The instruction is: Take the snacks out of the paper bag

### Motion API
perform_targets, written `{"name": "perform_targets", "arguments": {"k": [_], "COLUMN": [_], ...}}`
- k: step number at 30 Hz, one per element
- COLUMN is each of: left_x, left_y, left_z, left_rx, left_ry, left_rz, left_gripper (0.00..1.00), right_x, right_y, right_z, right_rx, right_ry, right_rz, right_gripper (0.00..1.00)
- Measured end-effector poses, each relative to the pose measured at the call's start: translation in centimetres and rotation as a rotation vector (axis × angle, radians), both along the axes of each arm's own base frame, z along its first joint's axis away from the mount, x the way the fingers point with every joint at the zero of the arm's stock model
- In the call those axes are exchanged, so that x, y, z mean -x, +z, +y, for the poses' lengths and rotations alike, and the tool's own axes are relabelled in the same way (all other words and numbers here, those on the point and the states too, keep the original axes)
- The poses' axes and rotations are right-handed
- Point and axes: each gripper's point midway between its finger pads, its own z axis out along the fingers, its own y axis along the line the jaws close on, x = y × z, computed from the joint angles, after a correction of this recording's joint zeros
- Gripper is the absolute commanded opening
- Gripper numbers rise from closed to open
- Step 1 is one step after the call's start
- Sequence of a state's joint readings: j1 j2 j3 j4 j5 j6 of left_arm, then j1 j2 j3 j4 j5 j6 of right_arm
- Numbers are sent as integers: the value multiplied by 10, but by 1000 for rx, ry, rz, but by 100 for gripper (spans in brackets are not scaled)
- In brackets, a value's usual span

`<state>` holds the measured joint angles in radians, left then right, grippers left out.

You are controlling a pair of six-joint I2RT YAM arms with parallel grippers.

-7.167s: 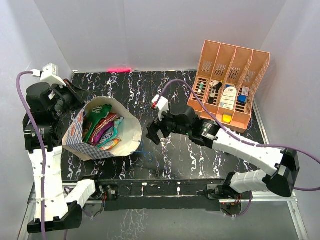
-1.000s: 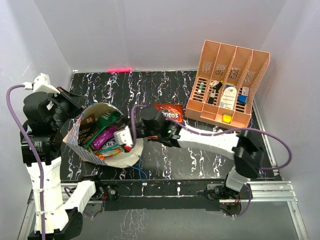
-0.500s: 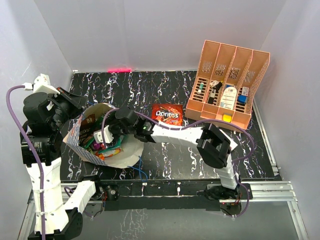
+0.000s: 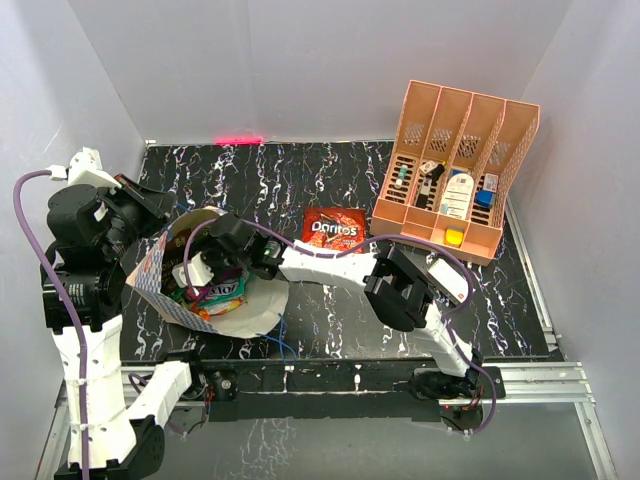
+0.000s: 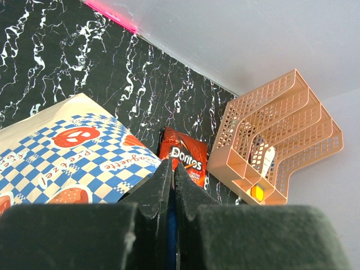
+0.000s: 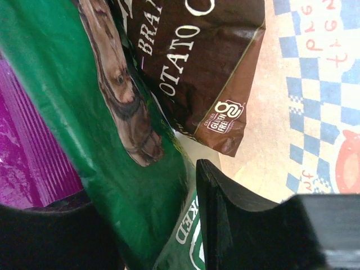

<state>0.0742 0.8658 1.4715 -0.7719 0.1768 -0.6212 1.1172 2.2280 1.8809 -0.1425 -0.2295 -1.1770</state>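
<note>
Braces paper bag [image 4: 255,300] with left gripper [image 5: 171,185] pinched shut on its rim, presumably to give right gripper [image 6: 146,225], closing on green packet [image 6: 84,112] inside, an open mouth.

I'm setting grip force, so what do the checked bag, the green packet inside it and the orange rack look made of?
Paper bag: matte paper, judging by its cream, fibrous-looking inside and creased printed wall. Green packet: probably thin glossy plastic film; it shines and wrinkles. Rack: rigid salmon plastic, likely moulded, with even slots and a dull sheen.
</note>
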Motion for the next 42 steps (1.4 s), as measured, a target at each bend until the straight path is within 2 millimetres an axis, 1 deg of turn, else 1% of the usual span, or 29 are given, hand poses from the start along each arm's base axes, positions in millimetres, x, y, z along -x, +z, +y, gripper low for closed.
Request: {"name": "perform_targets", "arguments": {"k": [1, 4, 5, 6, 9, 14, 17, 18, 19, 23, 29, 33, 36, 40, 42], "left_x": [0, 0, 0, 0, 0, -1, 0, 1, 1, 1, 2, 2, 2, 2, 1], "left_y": [0, 0, 0, 0, 0, -1, -1, -3, -2, -2, -4, -4, -4, -4, -5], "left_z": [0, -1, -1, -1, -1, 1, 5, 8, 8, 13, 17, 17, 17, 18, 18], "left_rx": [0, 0, 0, 0, 0, -5, -11, -17, -17, -25, -36, -36, -36, -40, -41], "left_ry": [-1, -4, -5, -5, -5, 10, 30, 48, 49, 74, 97, 98, 97, 96, 96], "left_rz": [0, 0, 1, 1, 1, 2, 6, 10, 10, 8, 14, 15, 15, 15, 16], "left_gripper": [0, 0, 0, 0, 0, 0, 0, 0, 0, 0, 0, 0, 0, 0, 0], "right_x": [-1, -2, -2, -2, -2, -1, 2, 6, 6, 17, 35, 52, 63, 76, 82], "right_y": [-2, 2, 3, 3, 0, -1, 3, 13, 14, 39, 102, 138, 157, 179, 192], "right_z": [0, -1, -1, -2, -4, -4, -5, -7, -7, -15, -35, -59, -79, -114, -137], "right_rx": [9, 22, 26, 34, 52, 54, 45, 26, 24, -26, -149, -220, -257, -306, -337], "right_ry": [0, 1, 0, 0, -1, 3, 7, 13, 13, 22, 33, 28, 13, -30, -56], "right_rz": [-2, -16, -19, -18, -12, -9, 2, 23, 23, 62, 85, 116, 154, 202, 221], "right_gripper": [40, 19, 13, 11, 7, 7, 7, 7, 7, 7, 7, 7, 7, 7, 7]}}
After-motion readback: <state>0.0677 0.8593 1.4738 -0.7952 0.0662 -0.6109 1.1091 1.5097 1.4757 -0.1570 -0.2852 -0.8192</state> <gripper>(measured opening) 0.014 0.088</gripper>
